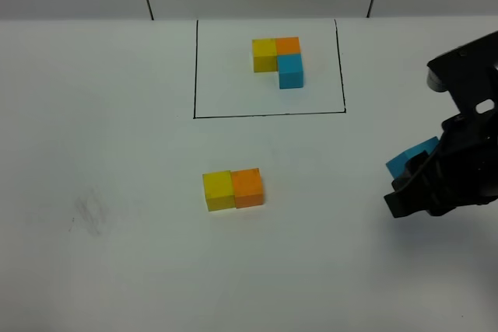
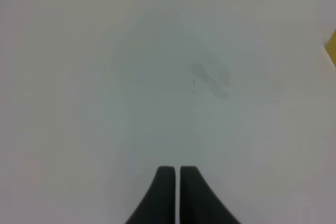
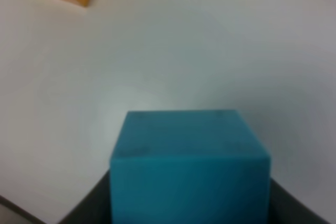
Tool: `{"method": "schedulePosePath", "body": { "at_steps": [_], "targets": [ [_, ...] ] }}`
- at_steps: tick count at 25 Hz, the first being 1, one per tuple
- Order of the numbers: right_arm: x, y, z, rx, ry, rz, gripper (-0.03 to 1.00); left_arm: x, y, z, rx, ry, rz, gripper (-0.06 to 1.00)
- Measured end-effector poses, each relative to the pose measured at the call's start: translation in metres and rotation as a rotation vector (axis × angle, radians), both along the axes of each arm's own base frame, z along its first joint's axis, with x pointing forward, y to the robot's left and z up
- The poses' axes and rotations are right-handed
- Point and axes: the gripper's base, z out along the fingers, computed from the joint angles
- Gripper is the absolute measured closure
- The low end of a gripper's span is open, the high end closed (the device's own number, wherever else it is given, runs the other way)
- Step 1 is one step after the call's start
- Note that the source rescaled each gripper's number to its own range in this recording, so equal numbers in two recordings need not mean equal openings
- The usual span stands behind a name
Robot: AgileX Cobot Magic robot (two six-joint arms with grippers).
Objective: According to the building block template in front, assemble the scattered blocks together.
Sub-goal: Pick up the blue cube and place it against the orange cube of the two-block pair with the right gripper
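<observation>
The building block template (image 1: 278,60) lies at the back inside a thin black rectangle: yellow and orange cubes side by side, a light blue one in front of the orange. Near the table's middle the loose yellow block (image 1: 218,190) and orange block (image 1: 247,187) touch side by side. At the right, my right gripper (image 1: 412,170) is shut on the loose light blue block (image 1: 411,158), which fills the right wrist view (image 3: 189,166) between the dark fingers. My left gripper (image 2: 175,174) is shut on nothing over bare table; the exterior view does not show it.
The white table (image 1: 117,153) bears a faint grey smudge (image 1: 92,214) at the left, also in the left wrist view as a smudge (image 2: 210,80). Black lines mark the back wall. A yellow block's edge (image 2: 332,48) shows in the left wrist view.
</observation>
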Motion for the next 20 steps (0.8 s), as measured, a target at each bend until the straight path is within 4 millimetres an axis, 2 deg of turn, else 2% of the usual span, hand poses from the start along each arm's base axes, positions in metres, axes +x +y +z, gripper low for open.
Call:
{"method": "schedulePosePath", "body": {
  "at_steps": [16, 20],
  "targets": [
    [0.025, 0.059, -0.065, -0.018, 0.119, 0.091, 0.50, 0.000, 0.000, 0.000, 0.000, 0.000, 0.000, 0.94],
    [0.029, 0.066, -0.077, -0.015, 0.138, 0.118, 0.50, 0.000, 0.000, 0.000, 0.000, 0.000, 0.000, 0.94]
  ]
}}
